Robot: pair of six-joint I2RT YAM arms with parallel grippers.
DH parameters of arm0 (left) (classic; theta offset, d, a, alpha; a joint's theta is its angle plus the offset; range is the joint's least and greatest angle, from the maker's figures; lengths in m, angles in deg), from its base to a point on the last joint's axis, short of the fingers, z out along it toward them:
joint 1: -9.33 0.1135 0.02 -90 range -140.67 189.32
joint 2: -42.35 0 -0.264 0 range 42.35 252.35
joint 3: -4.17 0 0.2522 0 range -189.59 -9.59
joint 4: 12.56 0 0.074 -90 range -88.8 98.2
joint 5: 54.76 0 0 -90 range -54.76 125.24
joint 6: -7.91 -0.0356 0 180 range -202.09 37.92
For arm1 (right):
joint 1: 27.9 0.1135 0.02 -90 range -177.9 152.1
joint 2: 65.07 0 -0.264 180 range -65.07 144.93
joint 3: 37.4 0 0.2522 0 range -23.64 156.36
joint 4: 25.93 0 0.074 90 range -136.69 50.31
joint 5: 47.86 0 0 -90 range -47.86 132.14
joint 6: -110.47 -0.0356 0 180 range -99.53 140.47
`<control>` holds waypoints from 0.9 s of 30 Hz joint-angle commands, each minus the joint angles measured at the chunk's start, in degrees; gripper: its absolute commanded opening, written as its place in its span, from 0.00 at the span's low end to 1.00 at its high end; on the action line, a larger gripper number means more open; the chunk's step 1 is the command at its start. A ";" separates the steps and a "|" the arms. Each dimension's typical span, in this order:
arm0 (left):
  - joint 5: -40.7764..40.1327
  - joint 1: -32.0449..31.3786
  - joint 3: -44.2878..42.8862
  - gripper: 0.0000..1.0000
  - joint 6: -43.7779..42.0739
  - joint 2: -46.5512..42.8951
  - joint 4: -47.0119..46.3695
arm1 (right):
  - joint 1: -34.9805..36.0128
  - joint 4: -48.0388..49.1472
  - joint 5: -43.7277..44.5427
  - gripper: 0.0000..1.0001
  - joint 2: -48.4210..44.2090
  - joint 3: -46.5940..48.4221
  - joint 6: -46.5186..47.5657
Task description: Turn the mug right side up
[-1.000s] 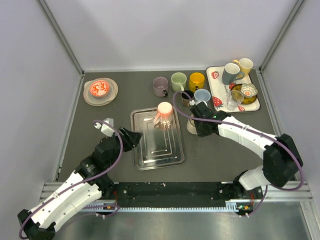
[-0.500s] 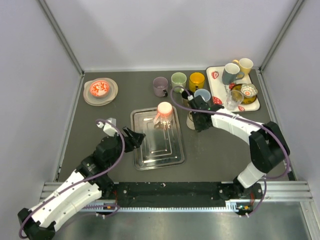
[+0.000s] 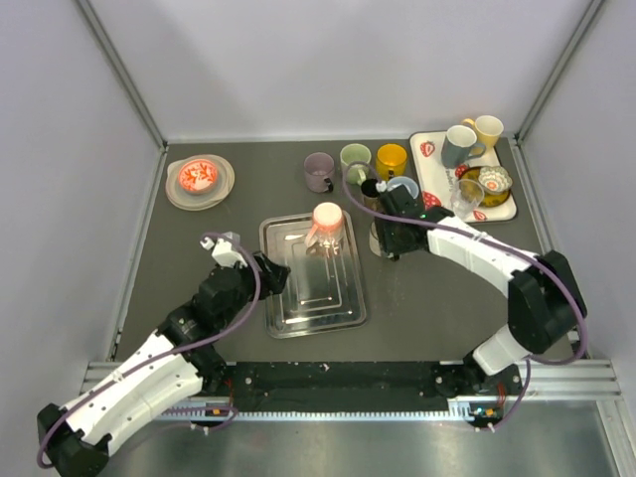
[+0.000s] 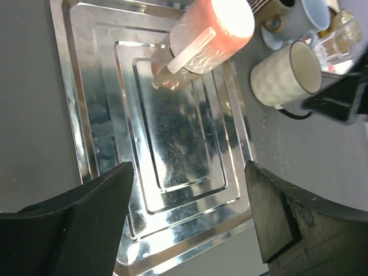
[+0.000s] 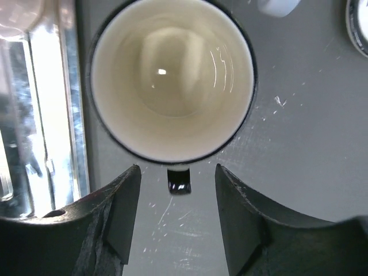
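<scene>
A cream mug (image 5: 172, 86) with a black handle (image 5: 179, 183) stands mouth up on the table, just right of the steel tray (image 3: 298, 310). My right gripper (image 5: 178, 172) hovers over it, open, its fingers on either side of the handle without touching it. In the top view the right gripper (image 3: 393, 231) hides most of this mug. A pink mug (image 3: 327, 221) with a white handle stands at the tray's far end, flat end up. My left gripper (image 4: 190, 169) is open above the tray's near left part, holding nothing. It also sees the cream mug (image 4: 284, 75).
Purple (image 3: 318, 171), green (image 3: 355, 157), yellow (image 3: 391, 159) and blue (image 3: 403, 187) mugs line the back. A white strawberry tray (image 3: 429, 181) at the back right holds more cups. A plate with a red bowl (image 3: 199, 179) sits at the back left.
My right gripper has opened and let go of the cream mug's handle. The left gripper has opened wider and moved down slightly over the tray's near left edge.
</scene>
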 commanded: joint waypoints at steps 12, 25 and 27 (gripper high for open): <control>7.80 2.12 -25.19 0.79 -32.89 37.88 0.30 | 6.93 1.52 -11.23 0.56 -32.97 -9.82 -3.79; 34.52 13.28 -47.17 0.82 -52.85 60.66 13.40 | 7.55 2.49 -15.10 0.56 -44.14 -16.16 -4.85; 35.58 13.55 -47.79 0.81 -54.00 62.67 14.11 | 7.55 2.49 -15.62 0.56 -44.49 -15.81 -4.68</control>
